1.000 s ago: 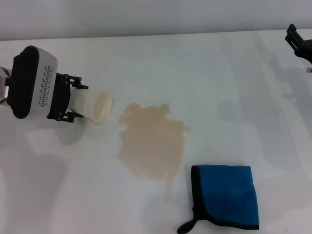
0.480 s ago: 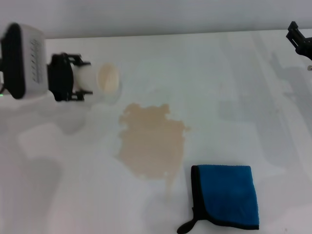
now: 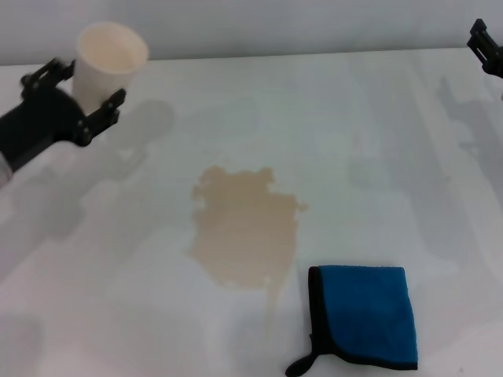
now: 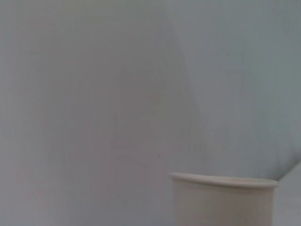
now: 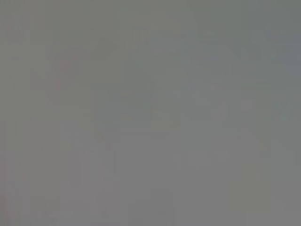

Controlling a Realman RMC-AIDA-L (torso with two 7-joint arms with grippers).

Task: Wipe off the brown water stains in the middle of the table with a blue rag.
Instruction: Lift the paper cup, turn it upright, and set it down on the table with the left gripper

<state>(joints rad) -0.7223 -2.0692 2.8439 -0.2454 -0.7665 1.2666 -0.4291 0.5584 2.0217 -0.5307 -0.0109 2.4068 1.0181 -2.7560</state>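
The brown water stain (image 3: 245, 229) is a pale tan blotch with a thin drip tail in the middle of the white table (image 3: 377, 141). The blue rag (image 3: 364, 314), folded with black edging and a corner loop, lies flat just right of the stain's tail, at the front. My left gripper (image 3: 78, 94) is at the far left, raised, shut on a white paper cup (image 3: 108, 56) that it holds upright; the cup's rim also shows in the left wrist view (image 4: 224, 181). My right gripper (image 3: 487, 49) is at the far right edge, far from the rag.
The table's back edge meets a pale wall. Grey shadows of the arms lie on the tabletop at left and right. The right wrist view shows only a blank grey surface.
My left gripper has lifted the cup from lying sideways beside the stain, turned it upright and moved it up and to the back left. The right gripper has barely shifted.
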